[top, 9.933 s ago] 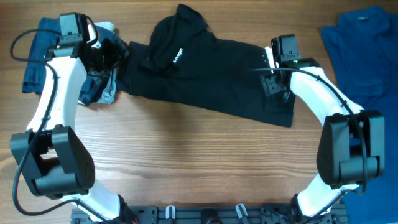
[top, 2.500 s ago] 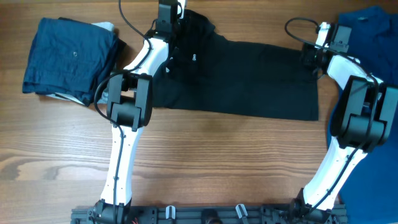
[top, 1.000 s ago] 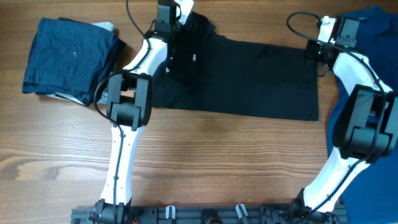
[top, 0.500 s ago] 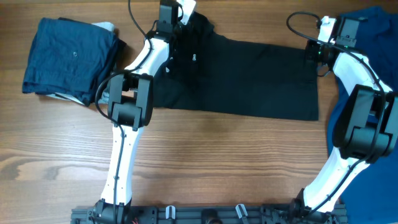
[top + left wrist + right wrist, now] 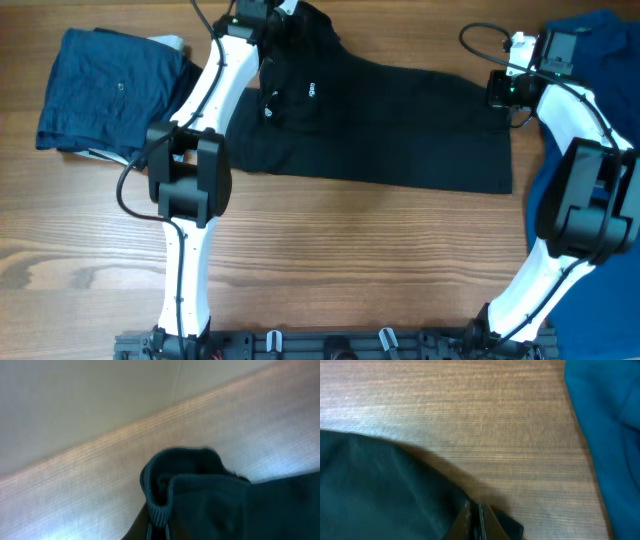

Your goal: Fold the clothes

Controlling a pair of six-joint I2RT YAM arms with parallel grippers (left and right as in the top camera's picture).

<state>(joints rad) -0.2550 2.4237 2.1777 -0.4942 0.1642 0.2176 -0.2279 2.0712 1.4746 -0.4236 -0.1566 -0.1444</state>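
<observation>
**While both pincers pinch its far edge, the black T-shirt lies spread between them**

Since the wooden table [image 5: 330, 260] fills the overhead view, everything else rests on it. The black T-shirt [image 5: 400, 130] stretches sideways from one pincer to the other, mostly flat. Its small white logo [image 5: 312, 91] sits just on the near side of the left pincer [image 5: 283, 16].

Outward of the right pincer [image 5: 496, 88] lies the bright blue collared shirt [image 5: 615, 60]. It is cut off by the frame edge and partly covered by the right arm. Well outward of the left pincer sits a stack of folded navy garments [image 5: 110, 90], with a pale garment [image 5: 172, 43] peeping out at its far corner.

The left pincer is pressed together on a ribbed edge of the T-shirt, and the fabric humps up just ahead of it. That wrist view is blurred and colour-tinted, so which part of the shirt this is cannot be told. The right pincer is pinched on the T-shirt's far corner. Only its fingertips [image 5: 464, 521] show, at the bottom of the frame, with dark cloth spreading to one side and bare wood ahead.
</observation>
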